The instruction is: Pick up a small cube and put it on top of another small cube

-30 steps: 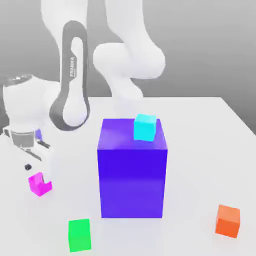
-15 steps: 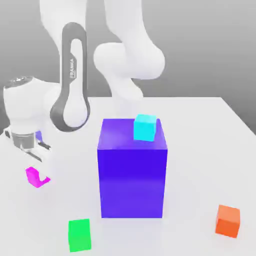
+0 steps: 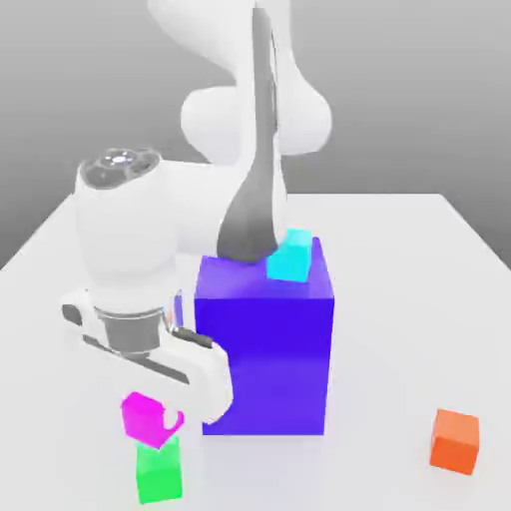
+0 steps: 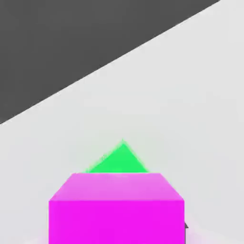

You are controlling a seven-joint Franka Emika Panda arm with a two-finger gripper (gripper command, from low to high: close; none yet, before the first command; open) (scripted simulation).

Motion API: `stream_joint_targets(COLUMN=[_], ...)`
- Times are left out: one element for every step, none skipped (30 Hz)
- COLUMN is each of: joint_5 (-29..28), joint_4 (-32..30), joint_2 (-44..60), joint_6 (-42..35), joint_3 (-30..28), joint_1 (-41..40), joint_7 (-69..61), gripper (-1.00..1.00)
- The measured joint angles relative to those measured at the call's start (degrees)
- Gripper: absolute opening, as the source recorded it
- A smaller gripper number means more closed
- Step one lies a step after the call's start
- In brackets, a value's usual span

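My gripper is shut on the small magenta cube and holds it off the table. The cube hangs just above the small green cube, which rests on the white table near the front edge at the exterior view's left. The two cubes look very close, and I cannot tell whether they touch. In the hand view the magenta cube sits close to the camera, and a corner of the green cube peeks out beyond it.
A big blue-violet block stands right beside my hand, toward the exterior view's right, with a cyan cube on its top. An orange cube lies at the front right of the table.
My arm has swung from the exterior view's left edge toward the front and right, carrying the magenta cube from beside the table's left side to just over the green cube.
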Motion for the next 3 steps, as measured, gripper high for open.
stream_joint_targets(joint_5=[0.0,0.0,0.0], joint_4=[0.0,0.0,0.0], joint_2=[0.0,0.0,0.0], joint_6=[0.0,0.0,0.0], joint_3=[0.0,0.0,0.0], joint_1=[0.0,0.0,0.0], joint_7=[0.0,0.0,0.0], gripper=[1.0,1.0,1.0])
